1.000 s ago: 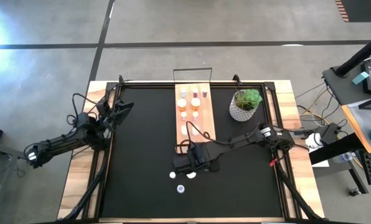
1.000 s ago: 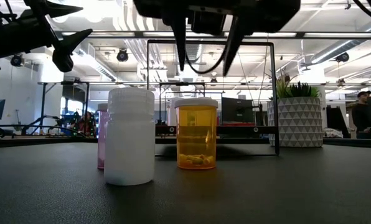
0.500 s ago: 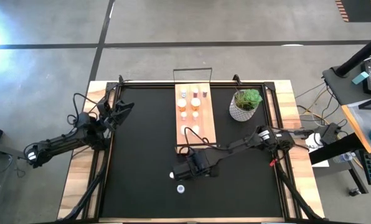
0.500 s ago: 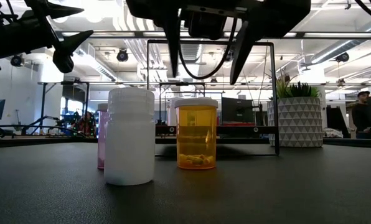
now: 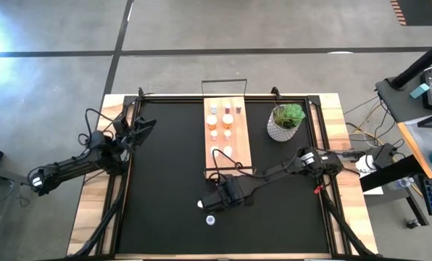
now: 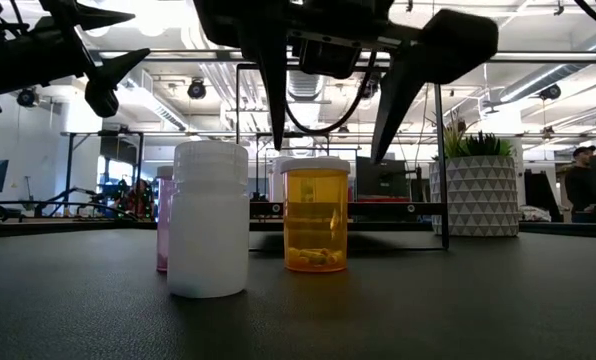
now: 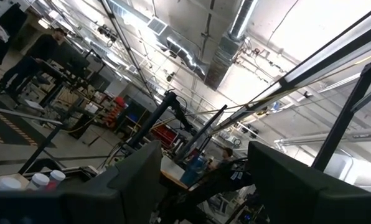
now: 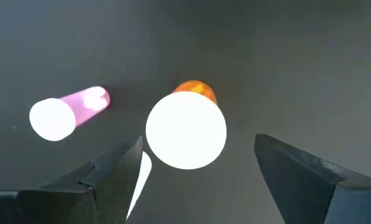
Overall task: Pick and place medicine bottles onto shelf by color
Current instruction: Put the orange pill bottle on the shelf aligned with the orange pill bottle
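Surface: black tabletop mat [image 5: 165,167] lying under both arms.
Right gripper [image 6: 328,115]: hanging above the orange cylindrical medicine bottle [image 6: 315,214], fingers spread wide on either side, touching nothing.
Bottle: standing upright on the mat, long axis vertical, white cap facing up, near the light-wood shelf [image 5: 227,134].
Left gripper [image 5: 145,125]: waiting open at the mat's far left edge.

Three bottles stand on the counter: one white [image 6: 209,219], one orange [image 6: 315,214], one pink [image 6: 164,220]. One plant [image 5: 286,120]. Two grippers.
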### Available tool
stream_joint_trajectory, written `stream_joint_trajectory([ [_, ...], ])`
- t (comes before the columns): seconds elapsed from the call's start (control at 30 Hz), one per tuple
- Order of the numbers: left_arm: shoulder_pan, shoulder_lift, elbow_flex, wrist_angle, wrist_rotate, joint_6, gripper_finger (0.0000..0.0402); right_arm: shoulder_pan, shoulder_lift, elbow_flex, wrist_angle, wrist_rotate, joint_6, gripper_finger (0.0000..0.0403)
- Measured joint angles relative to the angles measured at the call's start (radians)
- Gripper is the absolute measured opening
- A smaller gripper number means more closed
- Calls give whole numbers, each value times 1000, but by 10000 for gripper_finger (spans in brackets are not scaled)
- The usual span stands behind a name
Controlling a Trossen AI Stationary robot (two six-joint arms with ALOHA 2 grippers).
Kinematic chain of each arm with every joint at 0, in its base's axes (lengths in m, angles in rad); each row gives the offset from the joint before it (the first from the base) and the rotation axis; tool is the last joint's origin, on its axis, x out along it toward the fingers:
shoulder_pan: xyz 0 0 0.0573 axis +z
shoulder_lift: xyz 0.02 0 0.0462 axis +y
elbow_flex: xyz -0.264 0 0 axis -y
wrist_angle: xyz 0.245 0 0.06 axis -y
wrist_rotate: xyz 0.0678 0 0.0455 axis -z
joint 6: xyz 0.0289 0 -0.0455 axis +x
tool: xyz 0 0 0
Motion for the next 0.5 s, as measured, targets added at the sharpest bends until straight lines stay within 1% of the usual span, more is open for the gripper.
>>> stream_joint_trajectory([
  [0.3,0,1,0,0,0,0,224,1,0,-16,25,33,-30,302],
  [0.5,0,1,0,0,0,0,224,2,-3,50,-48,136,-28,302],
])
